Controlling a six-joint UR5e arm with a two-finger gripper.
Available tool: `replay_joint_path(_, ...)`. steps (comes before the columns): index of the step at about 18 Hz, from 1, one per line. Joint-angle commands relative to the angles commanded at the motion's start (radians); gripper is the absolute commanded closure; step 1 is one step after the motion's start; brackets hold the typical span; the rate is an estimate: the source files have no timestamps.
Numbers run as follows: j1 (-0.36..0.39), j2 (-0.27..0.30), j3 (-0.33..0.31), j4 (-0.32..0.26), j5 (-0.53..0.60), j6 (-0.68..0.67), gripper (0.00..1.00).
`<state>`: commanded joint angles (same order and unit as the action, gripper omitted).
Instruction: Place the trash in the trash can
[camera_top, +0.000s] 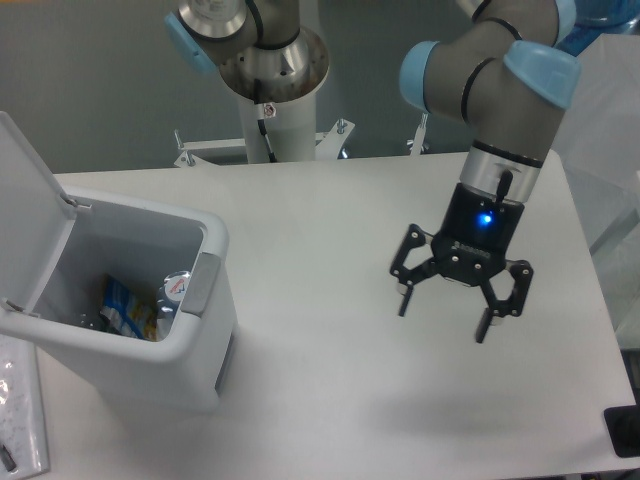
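Now black claw (442, 311) hung wide and empty over smooth white counter (330, 240); crumpled trash (140, 305) lay inside boxy white plastic trash can (190, 375).

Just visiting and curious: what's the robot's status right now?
Gripper open, empty, above the table. Trash inside the trash can, lid up. Nothing in the way.

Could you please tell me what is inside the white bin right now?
The bin stands open. Inside lie a crumpled wrapper with a blue and yellow print and a clear bottle. The near wall hides the bin's floor, so anything lower down cannot be seen.
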<state>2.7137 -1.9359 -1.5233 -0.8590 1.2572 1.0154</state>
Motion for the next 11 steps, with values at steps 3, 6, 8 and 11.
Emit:
replay_joint_path(3, -0.025, -0.021, 0.012, -0.011, 0.129, 0.005, 0.0)
replay_joint_path(6, -0.073, -0.05, 0.064, -0.104, 0.292, 0.072, 0.0)
replay_joint_path(8, -0.098, -0.08, 0.142, -0.222, 0.34, 0.101, 0.0)
replay_joint_path(11, -0.1, -0.103, 0.216, -0.331, 0.341, 0.103, 0.0)
